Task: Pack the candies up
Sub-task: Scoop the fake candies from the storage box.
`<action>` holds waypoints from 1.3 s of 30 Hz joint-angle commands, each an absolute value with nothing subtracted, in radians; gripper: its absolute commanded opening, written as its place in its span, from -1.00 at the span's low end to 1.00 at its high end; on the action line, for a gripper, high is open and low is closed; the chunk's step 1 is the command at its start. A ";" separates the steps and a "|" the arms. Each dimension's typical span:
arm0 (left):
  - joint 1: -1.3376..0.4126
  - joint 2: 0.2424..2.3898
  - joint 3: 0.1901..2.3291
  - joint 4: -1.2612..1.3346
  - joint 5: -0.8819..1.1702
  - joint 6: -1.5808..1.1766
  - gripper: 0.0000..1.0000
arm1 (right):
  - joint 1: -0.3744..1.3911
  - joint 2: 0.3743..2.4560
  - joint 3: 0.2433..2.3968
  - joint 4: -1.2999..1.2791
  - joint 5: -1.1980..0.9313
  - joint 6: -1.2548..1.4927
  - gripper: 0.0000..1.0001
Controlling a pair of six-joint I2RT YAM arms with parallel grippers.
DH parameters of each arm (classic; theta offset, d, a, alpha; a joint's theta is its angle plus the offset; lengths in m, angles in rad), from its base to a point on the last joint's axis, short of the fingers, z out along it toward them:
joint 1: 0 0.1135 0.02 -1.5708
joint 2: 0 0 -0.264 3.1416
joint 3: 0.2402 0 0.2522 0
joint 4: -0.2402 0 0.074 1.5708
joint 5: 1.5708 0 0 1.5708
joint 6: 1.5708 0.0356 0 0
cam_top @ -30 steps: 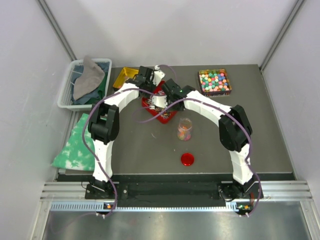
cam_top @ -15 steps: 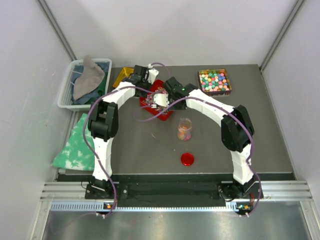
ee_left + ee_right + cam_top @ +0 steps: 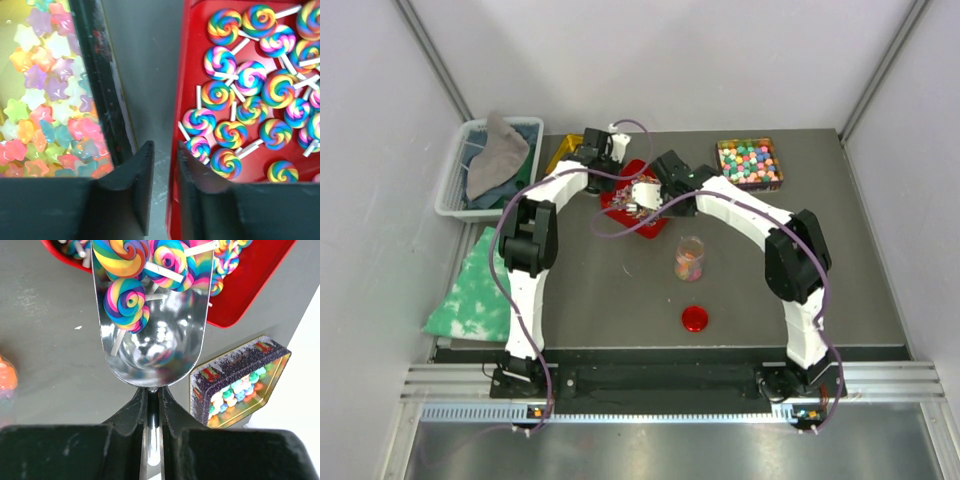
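Top view: shows both arms reaching over the red tray (image 3: 650,232) at the back. Puts the open jar (image 3: 689,258) close in front, likely for a short carry, red lid (image 3: 696,319) set aside.

Left wrist: shows left gripper (image 3: 165,167) slightly parted astride the tray's rim, gripping nothing, probably to steady it.

Right wrist: shows right gripper (image 3: 152,396) clamped on the scoop (image 3: 150,357) handle. Keeps lollipop candies (image 3: 124,302) in the bowl, held level against spilling.

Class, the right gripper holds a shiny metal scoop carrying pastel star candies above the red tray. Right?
No. The shiny metal scoop in the right gripper carries rainbow swirl lollipops, not stars, above the red tray; the right wrist view shows it.
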State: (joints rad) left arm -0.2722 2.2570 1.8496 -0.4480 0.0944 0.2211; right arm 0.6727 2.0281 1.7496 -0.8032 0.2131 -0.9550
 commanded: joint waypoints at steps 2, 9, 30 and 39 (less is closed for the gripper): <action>-0.258 2.269 1.893 -0.408 0.133 0.178 -0.11 | 0.655 1.956 1.805 -0.762 0.204 -0.922 -1.00; -0.256 2.250 1.882 -0.402 0.152 0.167 0.59 | 0.634 1.957 1.813 -0.739 0.204 -0.881 -1.00; -0.250 2.146 1.962 -0.431 0.287 0.075 0.90 | 0.488 1.838 1.744 -0.703 -0.031 -0.644 -1.00; -0.249 2.076 1.933 -0.479 0.299 0.061 0.98 | 0.434 1.700 1.623 -0.701 -0.181 -0.555 -1.00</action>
State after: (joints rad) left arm -0.2558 2.1826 1.9194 -0.4660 0.2722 0.0772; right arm 0.4618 1.8046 1.6485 -0.7319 -0.0612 -0.6262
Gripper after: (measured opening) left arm 0.986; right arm 0.063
